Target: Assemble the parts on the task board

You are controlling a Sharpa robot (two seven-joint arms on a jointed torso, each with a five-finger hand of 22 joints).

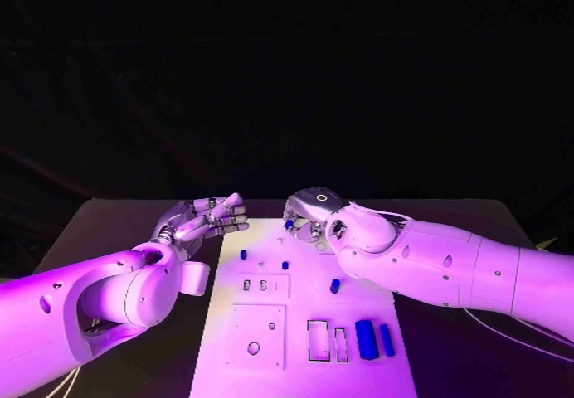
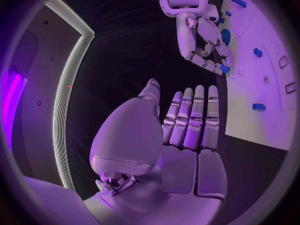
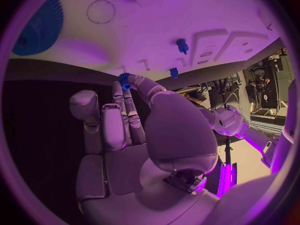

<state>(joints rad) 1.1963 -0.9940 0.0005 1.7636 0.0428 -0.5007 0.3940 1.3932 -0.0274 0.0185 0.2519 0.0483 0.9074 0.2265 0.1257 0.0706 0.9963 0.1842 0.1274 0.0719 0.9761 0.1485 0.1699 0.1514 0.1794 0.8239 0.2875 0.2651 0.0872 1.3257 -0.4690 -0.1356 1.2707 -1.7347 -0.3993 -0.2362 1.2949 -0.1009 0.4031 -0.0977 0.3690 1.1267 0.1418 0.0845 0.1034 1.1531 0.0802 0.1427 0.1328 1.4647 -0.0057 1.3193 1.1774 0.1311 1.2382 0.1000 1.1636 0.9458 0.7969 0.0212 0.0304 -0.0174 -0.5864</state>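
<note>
The white task board (image 1: 299, 365) lies lengthwise in the middle of the black table. My right hand (image 1: 308, 215) hovers over its far end and pinches a small blue toothed part (image 3: 125, 80) at its fingertips; that part (image 2: 224, 68) sits just above the board. My left hand (image 1: 203, 220) is beside the board's far left corner, fingers stretched out straight, holding nothing. A large blue gear (image 3: 37, 27) lies on the board close to my right hand. Small blue pegs (image 1: 243, 254) (image 1: 284, 265) (image 1: 335, 285) stand further along the board.
Two long blue bars (image 1: 366, 338) (image 1: 386, 338) lie near the board's front right, next to narrow rectangular slots (image 1: 319, 340). Raised white sub-plates (image 1: 256, 332) with holes take up the board's left side. Dark table (image 1: 119, 224) surrounds the board.
</note>
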